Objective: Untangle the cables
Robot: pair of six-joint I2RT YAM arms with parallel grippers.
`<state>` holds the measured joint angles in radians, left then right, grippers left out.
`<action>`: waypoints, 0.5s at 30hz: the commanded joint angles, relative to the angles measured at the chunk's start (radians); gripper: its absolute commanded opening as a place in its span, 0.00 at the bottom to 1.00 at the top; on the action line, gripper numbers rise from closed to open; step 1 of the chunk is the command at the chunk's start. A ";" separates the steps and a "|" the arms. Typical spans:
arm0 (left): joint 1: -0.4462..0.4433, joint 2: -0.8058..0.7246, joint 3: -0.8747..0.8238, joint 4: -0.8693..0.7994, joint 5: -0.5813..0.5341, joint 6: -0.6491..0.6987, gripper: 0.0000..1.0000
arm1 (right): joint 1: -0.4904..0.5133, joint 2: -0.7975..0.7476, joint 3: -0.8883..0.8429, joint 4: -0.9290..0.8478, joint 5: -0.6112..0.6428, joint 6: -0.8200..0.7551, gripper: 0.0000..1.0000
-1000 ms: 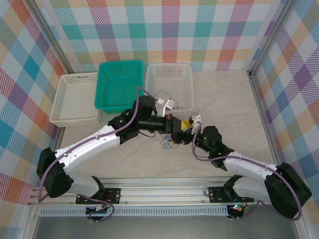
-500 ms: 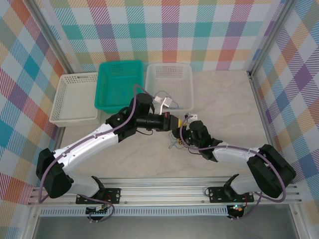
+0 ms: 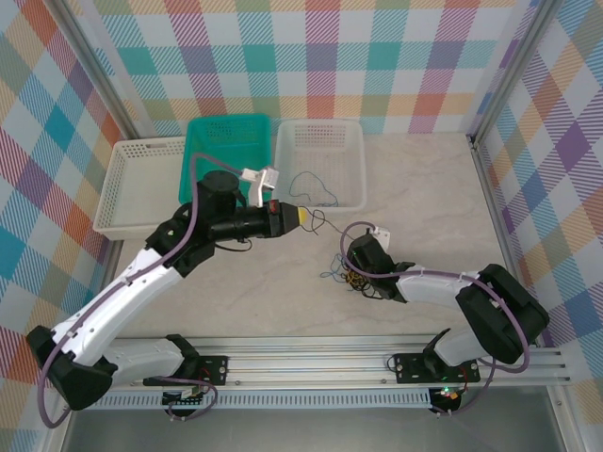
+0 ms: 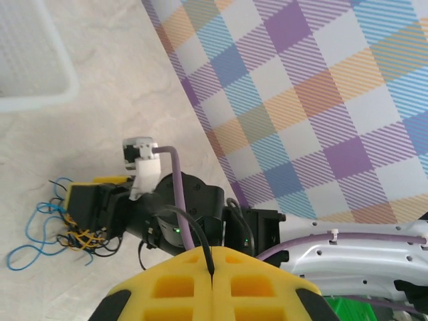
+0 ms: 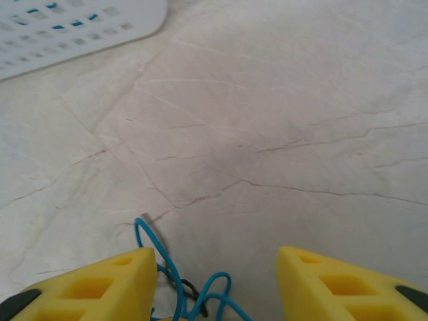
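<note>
The R claw [image 5: 214,287] is cut off at the bottom of its own cam. We see just two yellow tips standing apart, w/ a blue cable [image 5: 172,271] looping btwn them on the table [image 5: 267,100]. We can't tell if it touches either tip.

From the top, the clump of cables [image 3: 340,274] is tiny and hard to sort out. The L wrist cam shows more: blue, black & yellow strands bunched right at the R claw.

The L claw [image 4: 212,289] is squeezed closed on a black cable [image 4: 195,235]. The L arm [image 3: 141,282] is up high near the white basket [image 3: 320,127]. The R arm [image 3: 443,285] lies low, bent toward the clump.
</note>
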<state>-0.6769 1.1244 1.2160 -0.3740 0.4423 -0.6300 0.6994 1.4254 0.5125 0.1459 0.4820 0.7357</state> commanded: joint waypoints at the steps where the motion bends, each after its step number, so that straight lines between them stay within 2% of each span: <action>1: 0.032 -0.041 0.003 -0.077 -0.082 0.035 0.00 | -0.010 0.001 -0.009 -0.048 0.043 0.040 0.51; 11: 0.089 -0.089 0.025 -0.221 -0.236 0.080 0.00 | -0.030 -0.023 -0.012 -0.087 0.070 0.052 0.54; 15: 0.096 -0.112 0.040 -0.284 -0.376 0.095 0.00 | -0.039 -0.047 -0.036 -0.070 0.083 0.064 0.57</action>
<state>-0.5911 1.0470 1.2163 -0.5941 0.1936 -0.5690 0.6685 1.4086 0.5041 0.0921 0.5282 0.7784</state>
